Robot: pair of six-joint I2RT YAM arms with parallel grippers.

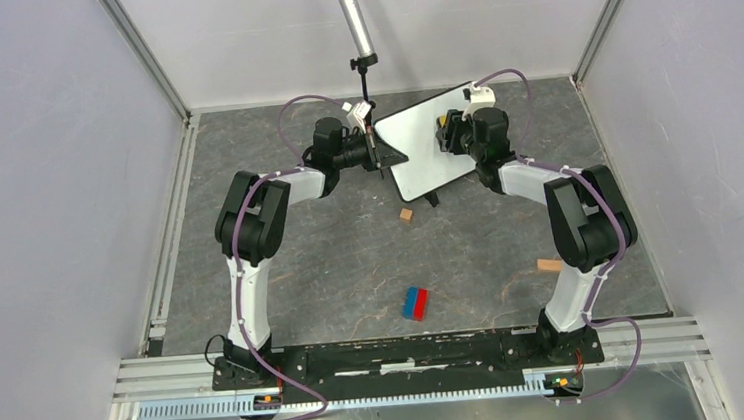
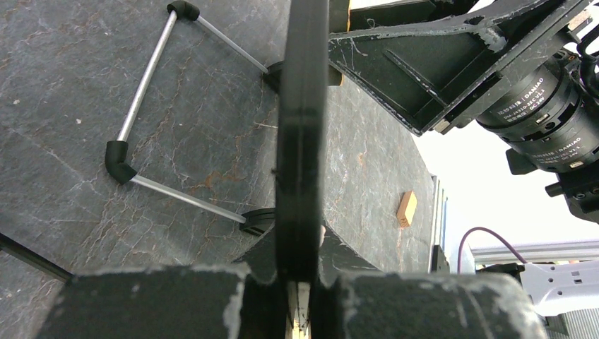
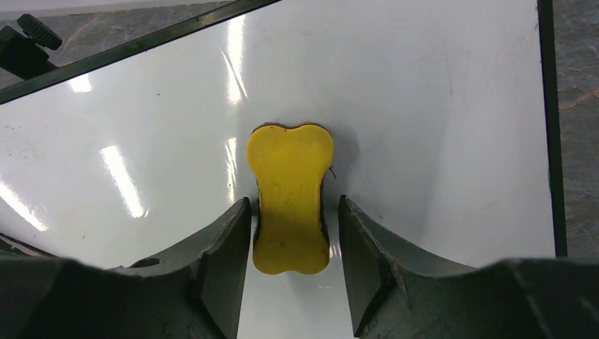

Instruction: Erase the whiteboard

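Right wrist shows the right gripper (image 3: 293, 205) straddling the yellow eraser (image 3: 289, 166) on the whiteboard (image 3: 438, 120); it isn't pinching it. Best to keep the eraser flat while the left gripper (image 2: 300, 286) clamps the board's edge.

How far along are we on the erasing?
Done: the whiteboard shows no writing in the right wrist view, only glare. In hand: the left gripper clamps its edge; the right gripper is open around the yellow eraser on its face. Left: check the parts outside that view, then release.

"DAMIAO" in white print on the black wrist motor (image 2: 544, 113)
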